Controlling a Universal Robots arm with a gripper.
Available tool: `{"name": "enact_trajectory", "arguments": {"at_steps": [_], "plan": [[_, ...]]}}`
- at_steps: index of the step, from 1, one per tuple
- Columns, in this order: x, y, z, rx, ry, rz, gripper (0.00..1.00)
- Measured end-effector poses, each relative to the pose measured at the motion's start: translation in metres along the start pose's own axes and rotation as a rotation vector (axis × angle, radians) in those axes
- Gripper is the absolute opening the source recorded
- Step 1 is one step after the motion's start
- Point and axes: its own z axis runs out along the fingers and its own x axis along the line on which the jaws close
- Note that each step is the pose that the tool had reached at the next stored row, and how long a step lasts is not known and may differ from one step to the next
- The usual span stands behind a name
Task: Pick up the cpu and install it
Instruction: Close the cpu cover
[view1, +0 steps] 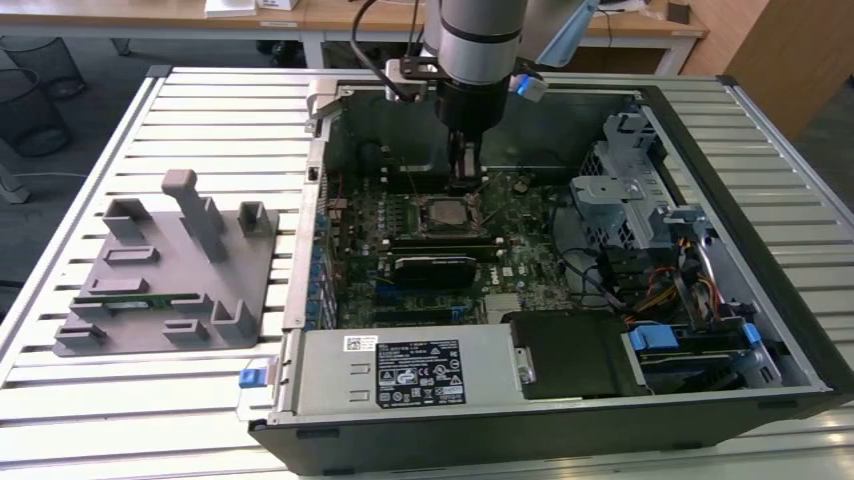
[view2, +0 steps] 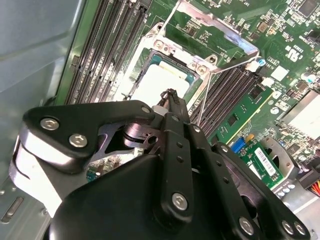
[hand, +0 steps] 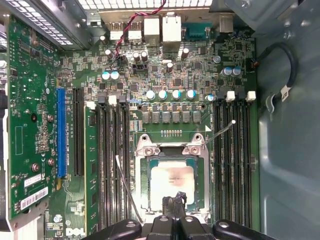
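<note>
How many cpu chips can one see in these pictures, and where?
1. The cpu lies flat in the motherboard socket, close under the gripper. The arm may hide others.

silver-topped cpu (hand: 172, 179) with a thin green edge, framed by a bright metal frame (hand: 172, 145). green motherboard (hand: 190, 75) striped with black memory slots (hand: 112, 160), plus one blue slot (hand: 61, 132) and teal-capped capacitors (hand: 170, 94). black fingers (view2: 175, 130) dotted with silver screws. dark case (view1: 534, 440), plain grey holder (view1: 160, 290), white ribbed desk (view1: 134, 420).
</note>
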Motion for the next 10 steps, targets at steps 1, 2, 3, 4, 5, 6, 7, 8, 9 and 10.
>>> {"name": "enact_trajectory", "arguments": {"at_steps": [1, 2, 3, 4, 5, 6, 7, 8, 9, 10], "plan": [[0.0000, 0.0000, -0.0006, 0.0000, 0.0000, 0.000, 0.11], [0.0000, 0.0000, -0.0012, 0.0000, 0.0000, 0.000, 0.11], [0.0000, 0.0000, -0.0015, 0.0000, -0.0001, 0.000, 0.11], [0.0000, 0.0000, -0.0019, 0.0000, 0.0000, 0.000, 0.11], [0.0000, 0.0000, -0.0023, 0.0000, -0.0001, 0.000, 0.11], [0.0000, 0.0000, -0.0024, 0.0001, -0.0003, 0.000, 0.11], [0.0000, 0.0000, -0.0026, 0.0001, -0.0003, 0.000, 0.11], [0.0000, 0.0000, -0.0028, 0.0000, -0.0001, 0.000, 0.11], [0.0000, 0.0000, -0.0031, 0.0000, 0.0000, 0.000, 0.11], [0.0000, 0.0000, -0.0035, -0.0001, 0.0002, 0.000, 0.11]]}}
